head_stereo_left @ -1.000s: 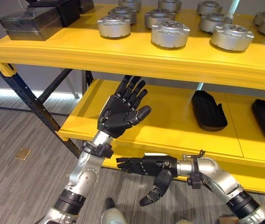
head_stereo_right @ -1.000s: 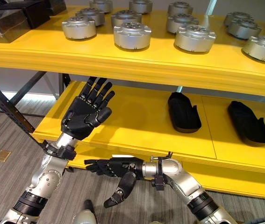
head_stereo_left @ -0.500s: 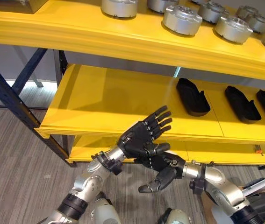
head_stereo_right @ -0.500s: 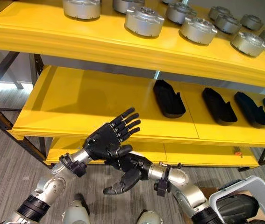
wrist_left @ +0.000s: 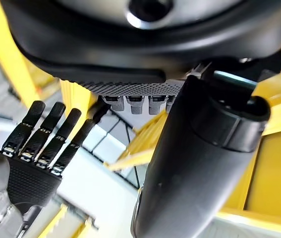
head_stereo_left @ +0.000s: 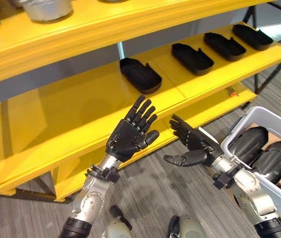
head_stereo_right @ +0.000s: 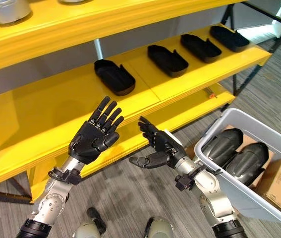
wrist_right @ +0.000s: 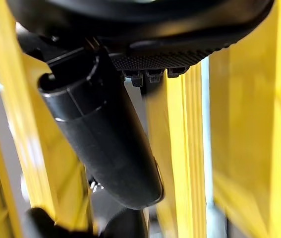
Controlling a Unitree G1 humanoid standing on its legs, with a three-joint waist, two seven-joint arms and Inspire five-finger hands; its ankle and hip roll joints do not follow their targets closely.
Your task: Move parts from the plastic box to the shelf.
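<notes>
1. both hands swung right with the camera since a second ago; right hand point(head_stereo_left: 192, 144) was low and flat, now raised beside left hand point(head_stereo_left: 130, 136), both with fingers spread wide, holding nothing.
2. plastic box point(head_stereo_left: 274, 121) has come into view at lower right, so next pick looks close.
3. dark rounded glossy parts point(head_stereo_left: 252, 144) lie in the grey box, close to the right hand.
4. farther: yellow shelf point(head_stereo_left: 56, 124), smooth boards; black oblong trays point(head_stereo_left: 140, 75) in a row.
</notes>
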